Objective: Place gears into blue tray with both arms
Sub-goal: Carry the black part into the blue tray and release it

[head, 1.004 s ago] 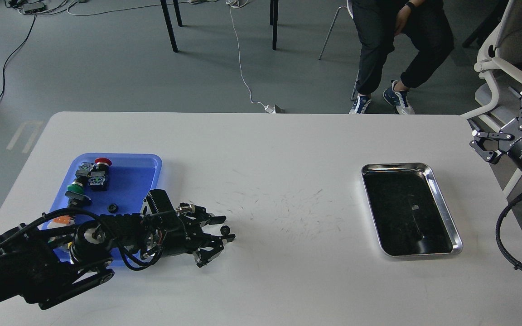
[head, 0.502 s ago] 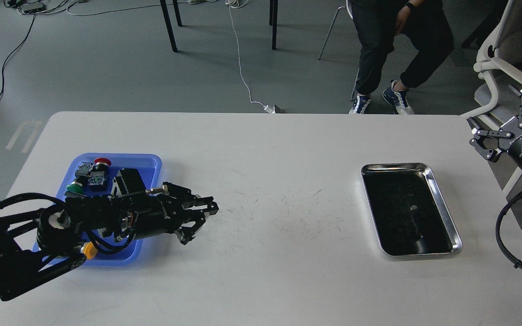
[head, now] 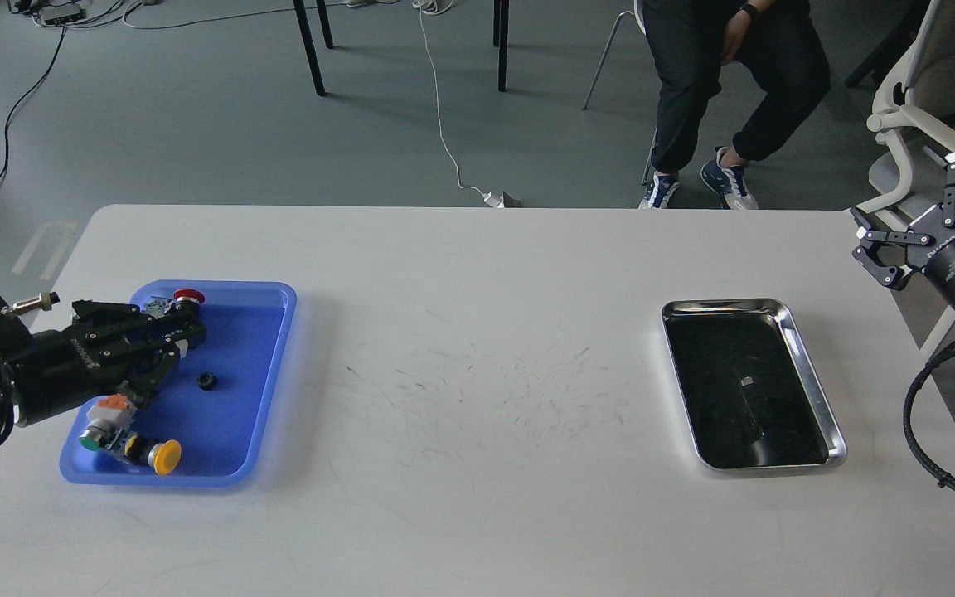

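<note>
The blue tray lies at the table's left. One small black gear rests on its floor near the middle. My left gripper reaches in from the left edge and hovers over the tray's left half, just left of that gear. Its dark fingers hide whether anything sits between them. My right gripper is raised off the table's far right edge, with its fingers spread wide and empty.
Push-button switches share the blue tray: a red cap at the back, a yellow cap and a green one at the front. A shiny silver tray lies at right. A seated person is behind the table.
My left arm has swung left from the table's middle to above the blue tray, uncovering the switches at its front. The right gripper drifted slightly up.
</note>
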